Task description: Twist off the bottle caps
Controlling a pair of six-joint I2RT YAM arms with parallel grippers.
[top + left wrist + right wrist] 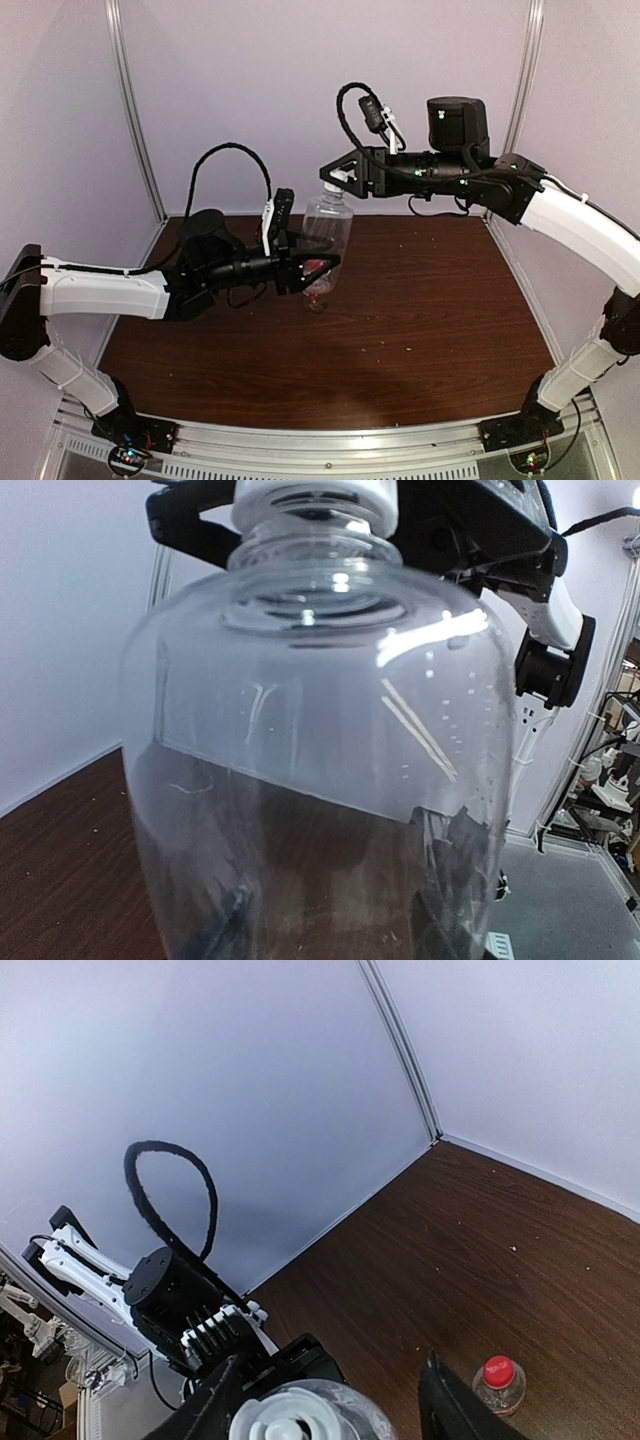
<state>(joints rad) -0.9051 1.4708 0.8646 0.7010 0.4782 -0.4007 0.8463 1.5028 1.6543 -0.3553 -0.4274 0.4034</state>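
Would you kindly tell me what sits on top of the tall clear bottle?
A white cap sits there, between the fingers of the right gripper. The mouth of the bottle under it is covered.

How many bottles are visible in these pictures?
2. The taller clear bottle is held in the air by the left tool. The small red-capped bottle stands on the table nearby. No other bottle shows; one could be hidden.

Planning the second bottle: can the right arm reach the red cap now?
Probably not yet: the right gripper straddles the white cap of the tall bottle that the left gripper holds up. The red cap stands uncovered below, on its small bottle.
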